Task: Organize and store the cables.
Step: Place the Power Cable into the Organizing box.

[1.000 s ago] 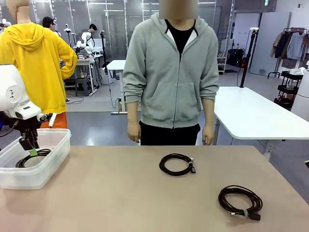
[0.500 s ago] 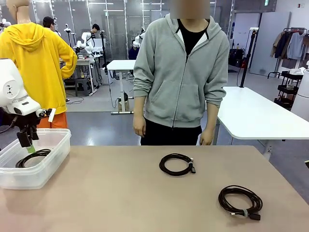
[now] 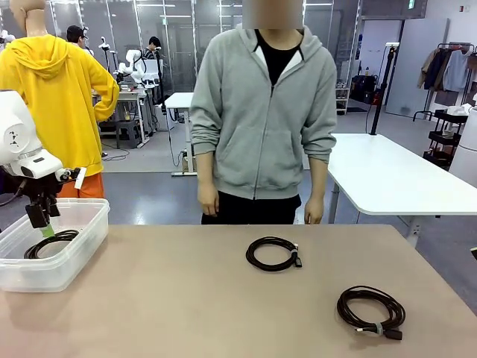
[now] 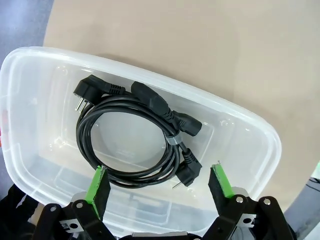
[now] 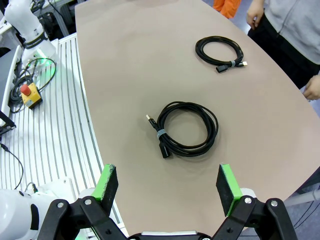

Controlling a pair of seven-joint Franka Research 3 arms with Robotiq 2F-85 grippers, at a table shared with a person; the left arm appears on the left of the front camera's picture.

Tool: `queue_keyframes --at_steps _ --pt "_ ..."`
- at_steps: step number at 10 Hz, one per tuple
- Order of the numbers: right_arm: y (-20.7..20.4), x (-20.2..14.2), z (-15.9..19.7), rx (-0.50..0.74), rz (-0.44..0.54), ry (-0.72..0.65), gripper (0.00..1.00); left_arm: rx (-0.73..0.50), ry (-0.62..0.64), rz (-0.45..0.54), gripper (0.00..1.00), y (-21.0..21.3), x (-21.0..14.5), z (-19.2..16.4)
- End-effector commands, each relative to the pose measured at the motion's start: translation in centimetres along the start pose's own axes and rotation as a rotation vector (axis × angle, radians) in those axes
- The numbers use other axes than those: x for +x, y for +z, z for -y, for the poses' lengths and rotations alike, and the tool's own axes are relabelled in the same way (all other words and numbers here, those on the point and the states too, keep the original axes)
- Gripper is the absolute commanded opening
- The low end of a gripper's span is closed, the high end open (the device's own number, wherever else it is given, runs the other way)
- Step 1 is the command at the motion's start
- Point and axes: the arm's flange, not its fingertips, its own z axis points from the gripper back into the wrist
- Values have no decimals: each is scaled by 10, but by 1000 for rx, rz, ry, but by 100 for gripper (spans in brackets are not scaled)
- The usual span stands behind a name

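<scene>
On the tabletop [image 3: 164, 298] a middle cable [image 3: 273, 253] and a near cable [image 3: 370, 309] wait; the left end effector [image 4: 159, 172], risen wide from the bin [image 3: 78, 261], has left two stored cables [image 3: 52, 240] inside, and the right end effector [image 5: 167, 182] is wide too.

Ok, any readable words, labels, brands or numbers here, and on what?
None can be read.
Green hanging sign, far background: too small to read.
Clear bin and the cables coiled in it: no print visible.

Bin [image 4: 240, 150] clear glossy plastic; cables [image 4: 150, 97] matt rubber; table [image 3: 186, 298] smooth.
</scene>
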Motion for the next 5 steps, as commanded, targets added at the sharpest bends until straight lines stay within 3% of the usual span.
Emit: queue_keyframes --at_steps 1,5 --pt "1 2 1 0 13 7 100 3 5 0 100 0 -1 -3" --pt "1 2 1 0 13 7 100 3 5 0 100 0 -1 -3"
